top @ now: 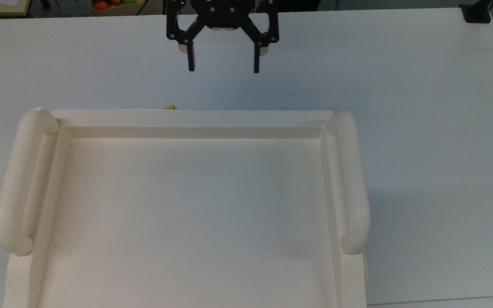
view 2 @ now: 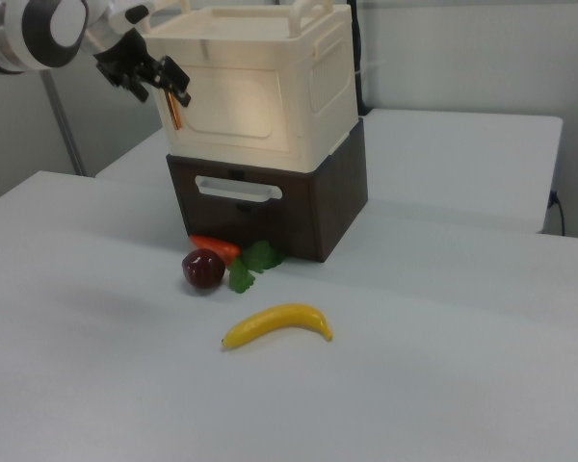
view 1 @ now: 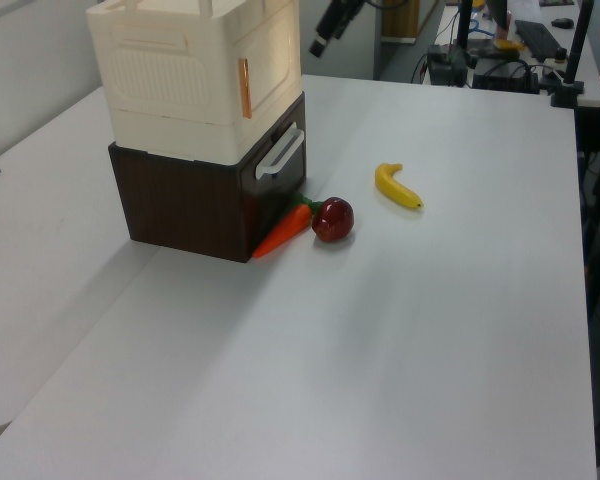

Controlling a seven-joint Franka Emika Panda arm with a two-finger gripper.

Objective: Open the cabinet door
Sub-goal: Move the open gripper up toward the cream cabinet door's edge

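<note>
- So, we start with the broad white rectangular desk (view 1: 450, 330), which carries everything we see.
- On it stands the cream-white plastic cabinet (view 2: 318, 77), stacked on a dark brown wooden drawer box (view 2: 332, 207) with a pale bar handle; the cabinet's recessed tray-like top with rounded side rails (top: 349, 179) takes up most of the top view.
- We place the thin cream-white cabinet door (view 2: 233, 101) on the cabinet's front face, shut flush, with a slim copper-orange strip handle (view 1: 245, 88) at its edge on the right view's left.
- Our black two-finger end effector (top: 223, 68) hangs in the air with its fingers spread wide and nothing between them; in the right view it sits just beside the strip handle, and we cannot tell whether it touches.
- Smaller things lie on the desk in front of the drawer box: a curved yellow banana (view 2: 277, 325), an orange carrot with green leaves (view 1: 280, 232) and a dark red round apple (view 1: 332, 219), the apple just beside the carrot.
- We judge the risks thus: the handle is narrow, so the fingers may close beside it or slip off; a pull off the hinge arc could drag or tip the stacked cabinet, which looks merely set on the box.
- We can read no brand, label or writing anywhere.
</note>
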